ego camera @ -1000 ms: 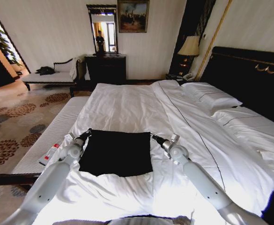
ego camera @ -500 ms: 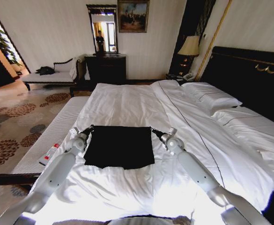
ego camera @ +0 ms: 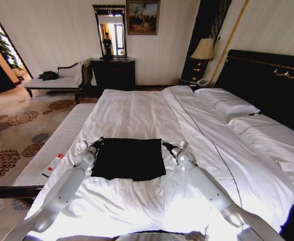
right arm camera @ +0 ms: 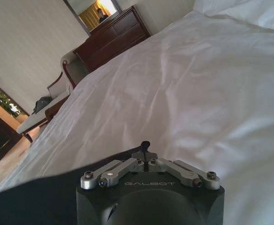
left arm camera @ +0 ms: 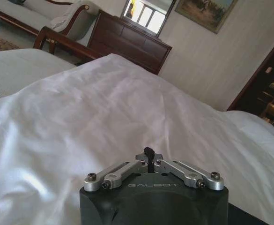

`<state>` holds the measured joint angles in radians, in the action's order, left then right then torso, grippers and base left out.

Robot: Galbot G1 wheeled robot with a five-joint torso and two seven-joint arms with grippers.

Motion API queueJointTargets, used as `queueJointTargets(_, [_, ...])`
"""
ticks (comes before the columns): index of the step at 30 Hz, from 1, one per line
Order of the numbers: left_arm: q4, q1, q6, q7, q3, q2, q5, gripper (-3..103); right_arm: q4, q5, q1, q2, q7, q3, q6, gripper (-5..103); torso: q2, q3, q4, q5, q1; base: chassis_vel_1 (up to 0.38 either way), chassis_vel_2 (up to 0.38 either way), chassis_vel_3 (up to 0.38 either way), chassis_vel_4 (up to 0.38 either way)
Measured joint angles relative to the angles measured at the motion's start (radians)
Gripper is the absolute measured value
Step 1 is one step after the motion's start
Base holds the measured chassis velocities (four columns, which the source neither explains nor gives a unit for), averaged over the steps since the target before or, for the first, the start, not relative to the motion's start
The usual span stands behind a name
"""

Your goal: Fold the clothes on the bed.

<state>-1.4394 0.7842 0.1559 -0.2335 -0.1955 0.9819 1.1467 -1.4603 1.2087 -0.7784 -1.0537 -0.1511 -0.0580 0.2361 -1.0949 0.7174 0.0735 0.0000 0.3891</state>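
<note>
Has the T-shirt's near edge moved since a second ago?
Yes. The T-shirt's near edge has moved up the bed toward the dresser; both grippers pinch its far corners.

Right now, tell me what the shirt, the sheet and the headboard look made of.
Shirt: soft matte black fabric, lying limp and flat. Sheet: white woven cloth, probably cotton, creased and slightly shiny. Headboard: dark, smooth, possibly lacquered wood, with gold trim.
</note>
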Motion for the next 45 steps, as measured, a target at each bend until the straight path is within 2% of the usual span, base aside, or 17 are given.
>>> queueJointTargets(13, [-0.154, 0.240, -0.024, 0.051, -0.134, -0.023, -0.014, 0, -0.262, -0.047, -0.225, 0.074, 0.002, -0.090, -0.011, 0, 0.000, 0.000, -0.0001, -0.0003, 0.000, 0.000, 0.000, 0.000, 0.000])
queueJointTargets(25, [-0.299, 0.421, -0.049, 0.074, -0.222, -0.074, -0.030, 0, -0.399, -0.114, -0.378, 0.089, 0.005, -0.132, -0.015, 0, 0.000, 0.000, -0.0001, 0.0000, 0.000, 0.000, 0.000, 0.000, 0.000])
queueJointTargets(34, [-0.299, 0.512, -0.073, 0.100, -0.232, -0.067, -0.086, 0, -0.404, -0.166, -0.459, 0.084, 0.018, -0.134, -0.025, 0, 0.000, 0.000, -0.0002, -0.0003, 0.000, 0.000, 0.000, 0.000, 0.000])
queueJointTargets(41, [-0.287, 0.539, -0.079, 0.109, -0.226, -0.060, -0.109, 0, -0.395, -0.201, -0.510, 0.072, 0.030, -0.130, -0.036, 0, 0.000, 0.000, 0.0001, 0.0000, 0.000, 0.000, 0.000, 0.000, 0.000])
queueJointTargets(45, [-0.271, 0.571, -0.091, 0.125, -0.232, -0.078, -0.125, 0, -0.388, -0.215, -0.530, 0.066, 0.035, -0.130, -0.042, 0, 0.000, 0.000, 0.0000, -0.0001, 0.000, 0.000, 0.000, 0.000, 0.000])
